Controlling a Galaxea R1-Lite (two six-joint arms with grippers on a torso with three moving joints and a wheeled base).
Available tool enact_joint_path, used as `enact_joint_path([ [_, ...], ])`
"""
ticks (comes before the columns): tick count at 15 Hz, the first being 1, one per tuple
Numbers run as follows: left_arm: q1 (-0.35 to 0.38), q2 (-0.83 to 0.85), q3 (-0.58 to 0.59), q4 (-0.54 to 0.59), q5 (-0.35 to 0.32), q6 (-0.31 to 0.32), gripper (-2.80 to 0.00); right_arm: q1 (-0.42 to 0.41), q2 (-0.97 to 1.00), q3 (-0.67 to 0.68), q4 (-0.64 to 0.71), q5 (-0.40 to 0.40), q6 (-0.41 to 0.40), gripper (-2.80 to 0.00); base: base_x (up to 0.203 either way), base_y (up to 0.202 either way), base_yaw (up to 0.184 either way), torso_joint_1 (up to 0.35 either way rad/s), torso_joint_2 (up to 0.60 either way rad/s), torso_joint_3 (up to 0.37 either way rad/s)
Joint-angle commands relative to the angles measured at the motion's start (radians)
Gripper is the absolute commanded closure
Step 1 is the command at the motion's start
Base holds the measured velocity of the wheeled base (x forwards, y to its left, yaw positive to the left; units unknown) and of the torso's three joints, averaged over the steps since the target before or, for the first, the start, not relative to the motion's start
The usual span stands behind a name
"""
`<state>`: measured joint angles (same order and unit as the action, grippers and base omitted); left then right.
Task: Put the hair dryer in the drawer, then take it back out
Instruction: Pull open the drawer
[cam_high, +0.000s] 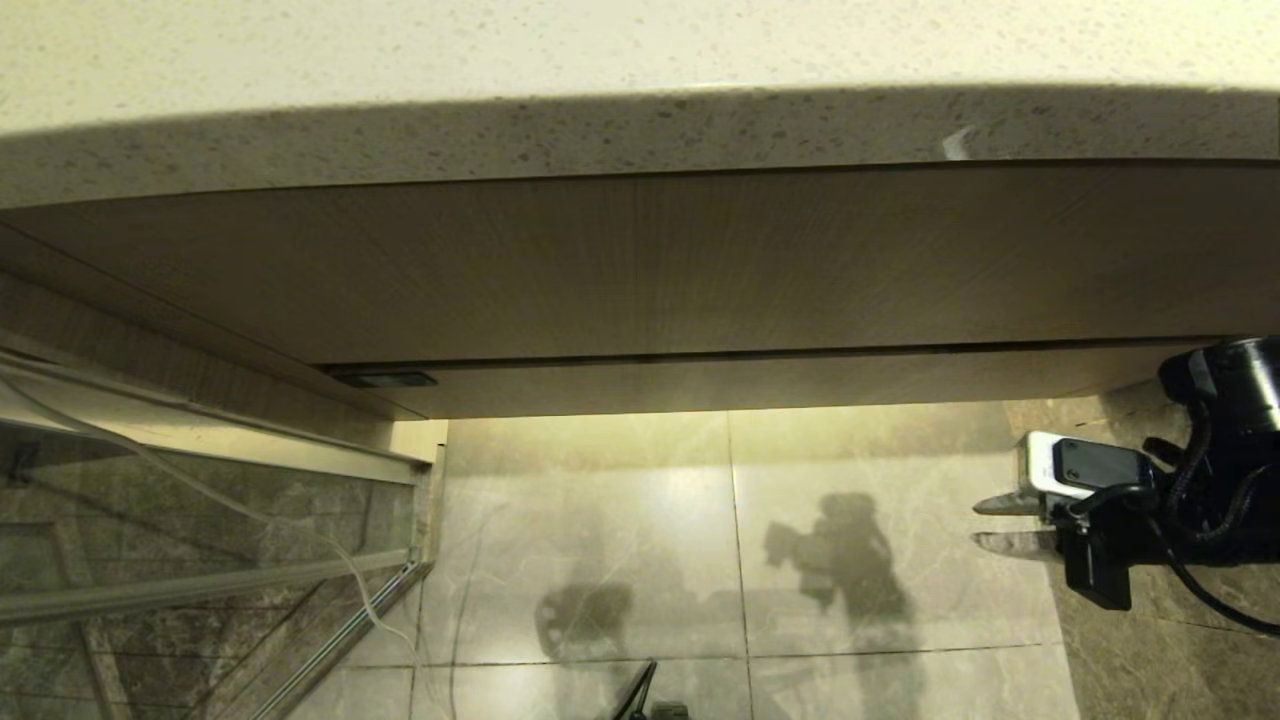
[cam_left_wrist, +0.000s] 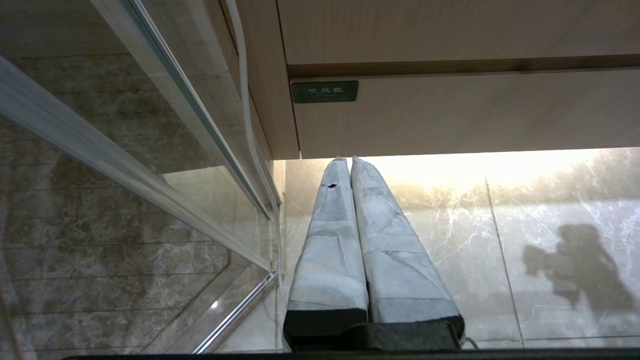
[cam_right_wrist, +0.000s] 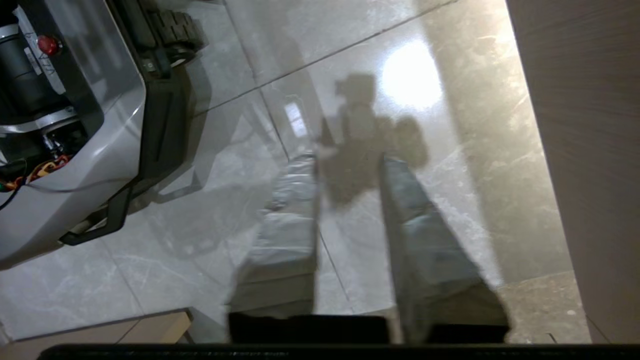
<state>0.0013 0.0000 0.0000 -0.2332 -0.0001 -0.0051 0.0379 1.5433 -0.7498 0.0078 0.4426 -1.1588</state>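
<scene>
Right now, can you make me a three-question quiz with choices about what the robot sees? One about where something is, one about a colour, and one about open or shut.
1. Where is the right gripper?
A. At the right side, over the tiled floor
B. Inside the drawer
C. On top of the counter

2. What colour is the small label on the drawer front?
A. Red
B. Dark green
C. Yellow

3. How are the left gripper fingers?
A. Spread wide apart
B. Pressed together
C. Closed around a hair dryer

Answers:
1. A, since the head view shows it at the right edge with only floor tiles under it.
2. B, since the left wrist view shows a dark green plate with pale writing.
3. B, since the two wrapped fingers touch along their length with nothing between them.
</scene>
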Motion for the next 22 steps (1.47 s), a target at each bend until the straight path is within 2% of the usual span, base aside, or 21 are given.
enact_joint_path([
  [1, 0.0, 0.0, 0.04, -0.002, 0.0, -0.001, 0.0, 0.0, 0.025, 0.0, -0.019, 0.004, 0.0, -2.8, 0.0, 0.0, 0.0, 0.0, 0.0, 0.0],
  [5, 0.0, 0.0, 0.04, -0.002, 0.0, 0.0, 0.0, 0.002, 0.087, -0.009, -0.171, 0.023, 0.005, -2.8, 0.0, 0.0, 0.0, 0.0, 0.0, 0.0],
  [7, 0.0, 0.0, 0.04, -0.002, 0.0, -0.001, 0.0, 0.0, 0.103, -0.012, -0.177, 0.059, 0.008, -2.8, 0.0, 0.0, 0.0, 0.0, 0.0, 0.0],
  [10, 0.0, 0.0, 0.04, -0.002, 0.0, -0.001, 0.0, 0.0, 0.138, -0.021, -0.2, 0.167, -0.003, -2.8, 0.0, 0.0, 0.0, 0.0, 0.0, 0.0],
  [14, 0.0, 0.0, 0.04, -0.002, 0.0, 0.0, 0.0, 0.0, 0.191, -0.048, -0.233, 0.203, -0.006, -2.8, 0.0, 0.0, 0.0, 0.0, 0.0, 0.0],
  [18, 0.0, 0.0, 0.04, -0.002, 0.0, -0.001, 0.0, -0.009, 0.244, -0.069, -0.313, 0.294, -0.036, -2.8, 0.0, 0.0, 0.0, 0.0, 0.0, 0.0],
  [22, 0.0, 0.0, 0.04, -0.002, 0.0, 0.0, 0.0, -0.028, 0.259, -0.083, -0.322, 0.308, -0.074, -2.8, 0.0, 0.0, 0.0, 0.0, 0.0, 0.0],
])
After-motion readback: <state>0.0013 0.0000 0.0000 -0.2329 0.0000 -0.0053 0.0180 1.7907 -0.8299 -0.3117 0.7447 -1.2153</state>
